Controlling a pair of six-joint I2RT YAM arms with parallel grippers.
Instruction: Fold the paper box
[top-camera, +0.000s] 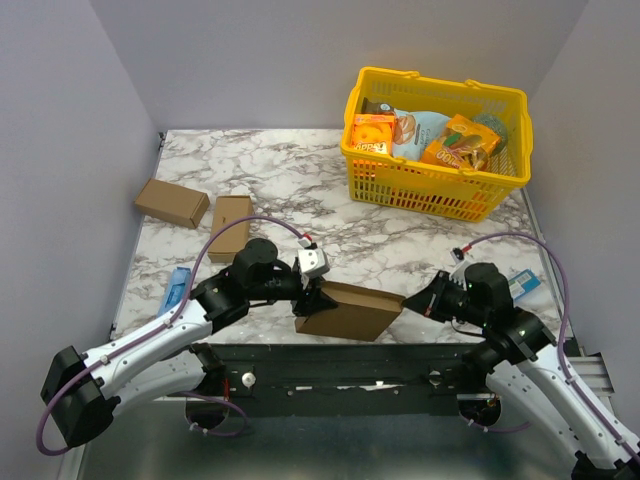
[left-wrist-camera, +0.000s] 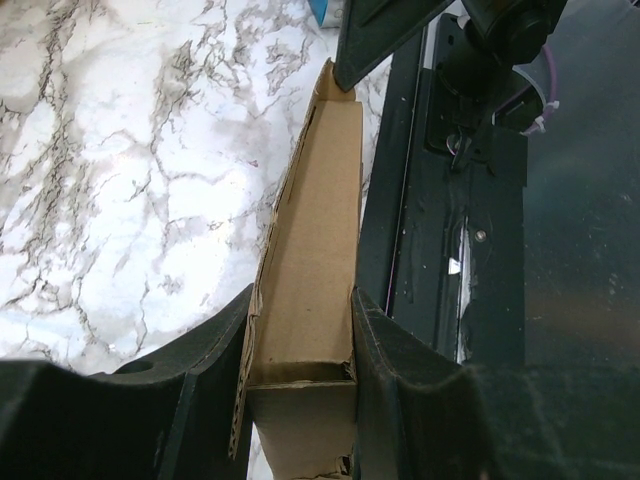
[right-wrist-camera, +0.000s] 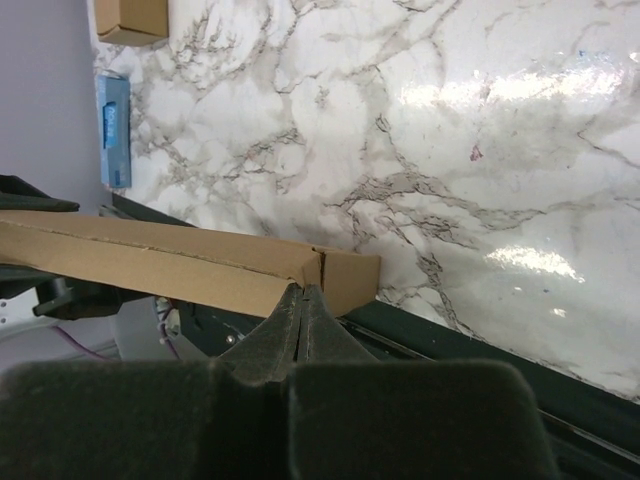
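**Top external view.** A white, grey-veined marble-patterned tabletop (top-camera: 300, 180) with a glossy finish. The paper box (top-camera: 352, 312), plain brown cardboard folded into a flat, slightly wedge-shaped slab, is held in the air above the near edge of the tabletop, near the dark metal frame (top-camera: 350, 365) between the two arm bases. The left tool (top-camera: 312, 299) meets its left end and the right tool (top-camera: 408, 300) its right corner. At the far right stands a yellow plastic lattice basket (top-camera: 430, 190) holding printed packets (top-camera: 462, 142). At the far left lie two small closed cardboard boxes (top-camera: 172, 203), side by side and well apart from the paper box. A blue packet (top-camera: 175, 290) lies near the left edge.

**Left wrist view.** The box is seen end-on as a long, narrow panel of matte, smooth cardboard, with a creased fold and a ragged cut edge along its left side. The left tool's dark fingers (left-wrist-camera: 395, 380) stand at a moderate gap, one pressed to each side of the box, clamping it. The right tool's dark tip touches the far end.

**Right wrist view.** The box appears as a long rectangular bar with a vertical seam near its right end. The right tool's fingers (right-wrist-camera: 300, 335) are closed together, their tips touching the box's lower edge at that seam. Whether they pinch any cardboard cannot be told.
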